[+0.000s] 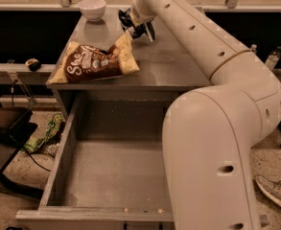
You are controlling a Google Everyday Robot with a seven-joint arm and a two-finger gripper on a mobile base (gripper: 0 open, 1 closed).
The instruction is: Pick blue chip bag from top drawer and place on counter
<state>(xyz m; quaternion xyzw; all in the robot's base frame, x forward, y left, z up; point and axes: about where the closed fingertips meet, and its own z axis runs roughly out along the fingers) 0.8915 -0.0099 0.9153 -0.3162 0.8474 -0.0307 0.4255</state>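
Robot test lab, not a home: a bare grey cabinet with its drawer (106,176) open stands on a speckled floor (10,212), a cable (34,159) trailing at left and a stray shoe (276,190) at right. The white arm's (216,128) pincer (137,28) hangs over the back of the surface (171,66), near a white bowl (92,7) and a brown chip bag (94,63).
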